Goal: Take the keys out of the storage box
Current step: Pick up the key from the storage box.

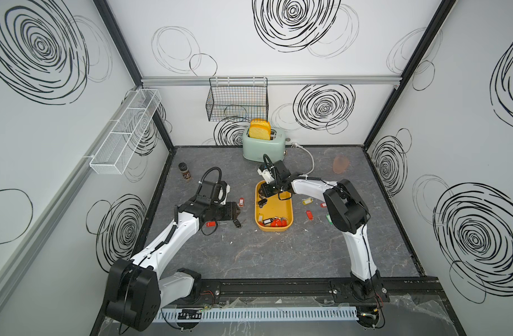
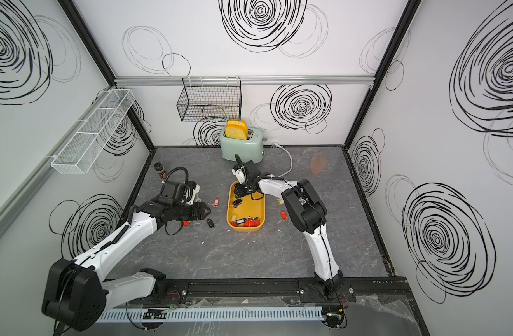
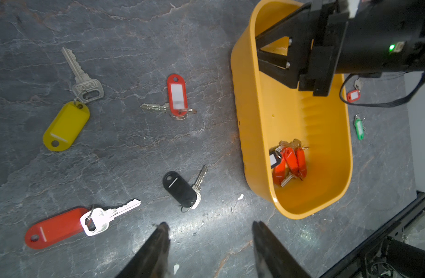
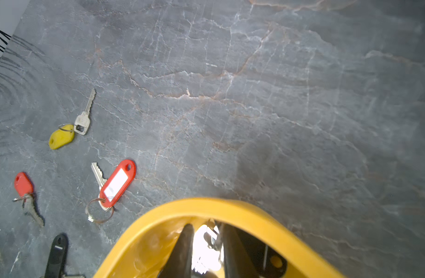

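At the 12 o'clock end of the storage box (image 1: 277,208), the right gripper (image 4: 206,237) dips inside, jaws narrowed about something metallic; whether it grips, I cannot tell. Red-tagged keys (image 3: 289,166) crowd the 6 o'clock end. At 9 o'clock the left gripper (image 3: 210,225) hangs released, likely keeping clear.

A mint-green toaster (image 1: 264,147) stands at the back of the grey marbled tabletop (image 1: 278,250), yellow bread slices (image 1: 259,130) sticking up from it, with a white cord (image 1: 311,160) beside. A black wire basket (image 1: 237,99) hangs above. On the side wall is a white mesh rack (image 1: 124,131), with a dark spice jar (image 1: 184,171) below it.
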{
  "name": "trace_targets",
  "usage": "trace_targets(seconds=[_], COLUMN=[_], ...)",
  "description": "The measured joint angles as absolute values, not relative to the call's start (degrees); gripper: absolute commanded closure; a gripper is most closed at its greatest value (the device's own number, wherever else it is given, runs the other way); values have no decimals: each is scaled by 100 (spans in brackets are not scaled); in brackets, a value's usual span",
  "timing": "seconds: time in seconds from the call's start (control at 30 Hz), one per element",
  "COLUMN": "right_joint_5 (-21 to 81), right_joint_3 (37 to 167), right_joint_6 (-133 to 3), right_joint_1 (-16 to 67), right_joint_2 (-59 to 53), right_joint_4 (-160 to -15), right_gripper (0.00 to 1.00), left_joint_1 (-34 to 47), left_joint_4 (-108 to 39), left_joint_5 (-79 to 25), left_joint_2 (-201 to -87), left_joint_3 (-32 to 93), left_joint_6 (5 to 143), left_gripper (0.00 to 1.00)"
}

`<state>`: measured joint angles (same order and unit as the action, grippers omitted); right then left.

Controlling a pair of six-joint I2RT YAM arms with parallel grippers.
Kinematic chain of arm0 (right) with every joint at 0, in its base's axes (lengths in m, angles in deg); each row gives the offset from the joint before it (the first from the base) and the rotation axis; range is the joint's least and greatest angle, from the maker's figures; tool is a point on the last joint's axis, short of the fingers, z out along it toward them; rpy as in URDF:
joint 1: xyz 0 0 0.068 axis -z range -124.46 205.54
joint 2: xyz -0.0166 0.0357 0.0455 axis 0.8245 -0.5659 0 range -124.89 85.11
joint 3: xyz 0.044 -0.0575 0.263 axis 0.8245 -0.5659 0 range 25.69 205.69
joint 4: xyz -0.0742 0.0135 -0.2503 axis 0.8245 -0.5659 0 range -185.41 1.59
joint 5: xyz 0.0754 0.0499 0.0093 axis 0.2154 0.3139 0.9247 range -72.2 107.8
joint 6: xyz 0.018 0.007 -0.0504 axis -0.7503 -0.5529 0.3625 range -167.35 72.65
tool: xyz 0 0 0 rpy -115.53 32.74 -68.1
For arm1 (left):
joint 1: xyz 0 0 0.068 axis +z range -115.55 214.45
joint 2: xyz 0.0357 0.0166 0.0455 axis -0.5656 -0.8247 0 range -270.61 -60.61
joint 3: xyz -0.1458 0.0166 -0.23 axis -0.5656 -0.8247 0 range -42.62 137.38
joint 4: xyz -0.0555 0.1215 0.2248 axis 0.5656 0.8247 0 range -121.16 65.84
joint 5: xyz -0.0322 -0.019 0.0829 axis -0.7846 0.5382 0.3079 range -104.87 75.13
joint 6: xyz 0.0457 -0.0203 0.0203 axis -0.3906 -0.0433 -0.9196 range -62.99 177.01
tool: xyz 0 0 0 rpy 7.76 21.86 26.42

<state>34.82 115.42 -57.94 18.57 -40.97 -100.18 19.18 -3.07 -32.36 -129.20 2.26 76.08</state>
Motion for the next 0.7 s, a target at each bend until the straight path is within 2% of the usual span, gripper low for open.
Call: trace_targets(seconds=[0.33,0.7], right_joint_5=[3366,3259], right_joint_3=[11656,11763], right_joint_6=[-5711,-5661], right_joint_1=[1776,1745], right_joint_2=[-4178,-4312], right_joint_4=[-10112,-10176], right_gripper=[82,95], left_joint_1=[1922,1922], left_joint_4=[-315,-368], left_joint_5=[-3239,-3239], left_joint_2=[-12951,-12951], left_joint_3=[221,204], left_joint_6=[7608,7608], left_gripper=[41,41])
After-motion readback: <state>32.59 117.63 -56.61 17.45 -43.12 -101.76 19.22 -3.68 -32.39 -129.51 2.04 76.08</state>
